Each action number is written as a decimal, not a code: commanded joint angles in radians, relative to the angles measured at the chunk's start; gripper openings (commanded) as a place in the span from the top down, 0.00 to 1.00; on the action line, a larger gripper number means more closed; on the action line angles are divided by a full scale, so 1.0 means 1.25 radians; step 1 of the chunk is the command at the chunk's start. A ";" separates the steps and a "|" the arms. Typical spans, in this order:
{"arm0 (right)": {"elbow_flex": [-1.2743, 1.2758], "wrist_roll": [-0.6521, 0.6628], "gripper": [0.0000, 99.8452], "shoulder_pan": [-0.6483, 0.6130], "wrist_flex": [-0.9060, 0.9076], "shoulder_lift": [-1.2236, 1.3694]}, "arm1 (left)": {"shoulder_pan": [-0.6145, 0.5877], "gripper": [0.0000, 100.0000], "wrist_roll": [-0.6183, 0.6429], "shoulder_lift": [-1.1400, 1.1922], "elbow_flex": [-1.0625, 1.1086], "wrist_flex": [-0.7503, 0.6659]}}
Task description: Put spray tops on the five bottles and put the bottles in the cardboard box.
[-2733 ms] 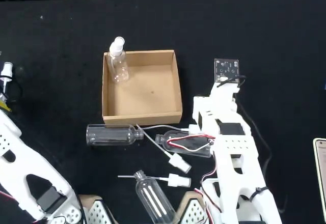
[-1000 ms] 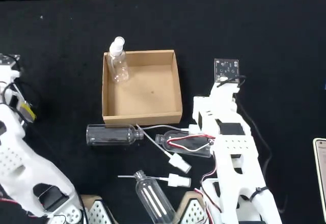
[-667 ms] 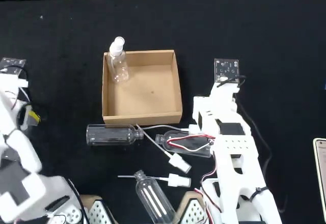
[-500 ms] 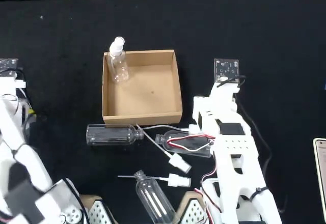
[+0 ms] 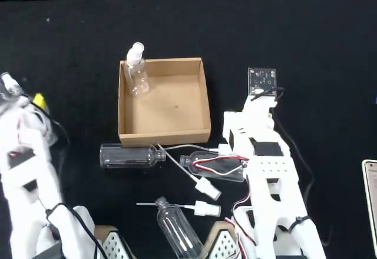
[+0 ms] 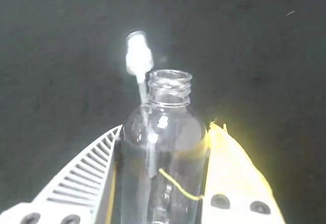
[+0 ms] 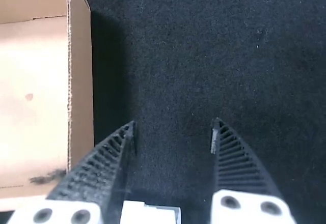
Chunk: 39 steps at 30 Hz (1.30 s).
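The left arm (image 5: 26, 170) has swung about along the left edge of the frame in the last 3 seconds. It began folded low in the lower-left corner and now stands further in, with its wrist at mid-left. Nothing else has moved: the right arm (image 5: 265, 165), the box (image 5: 165, 135) and the things lying below it are where they were.

The left pincer (image 6: 164, 128) is clamped on an open bottle (image 6: 165, 102), 1 finger on each side, with the bare neck pointing away from the wrist. A loose spray top (image 6: 138, 56) lies on the black table (image 6: 265, 40) just beyond that neck, its thin tube running back toward the bottle. Whether the tube touches the bottle I cannot tell. From above, that spray top (image 5: 8, 82) sits at the far left edge, above the arm.

My reading is that the swing brought the bottle's mouth up to its top, so the fitting is being set up but is not yet done.

The right pincer (image 7: 173, 127) has its fingers apart and holds nothing, hanging over bare table just beside the box's right wall.

So far 1 capped bottle (image 5: 136, 70) stands in the box's upper-left corner. 3 uncapped bottles (image 5: 129, 156) lie below the box, 1 partly under the right arm, with 3 spare spray tops (image 5: 206, 187) among them. That leaves 4 bottles to cap and box.
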 commanded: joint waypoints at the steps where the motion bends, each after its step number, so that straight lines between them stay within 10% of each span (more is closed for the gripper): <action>1: -0.006 0.002 0.79 0.014 -0.020 -0.040 | 0.033 0.86 0.036 -0.026 0.063 -0.253; 16: -0.006 0.002 0.79 0.014 -0.020 -0.039 | 0.222 0.86 0.063 -0.025 0.084 -0.342; 34: -0.006 0.002 0.79 0.014 -0.020 -0.040 | 0.235 0.86 0.058 0.201 -0.020 -0.345; 39: -0.006 0.002 0.79 0.015 -0.020 -0.040 | 0.238 0.86 0.058 0.244 0.025 -0.563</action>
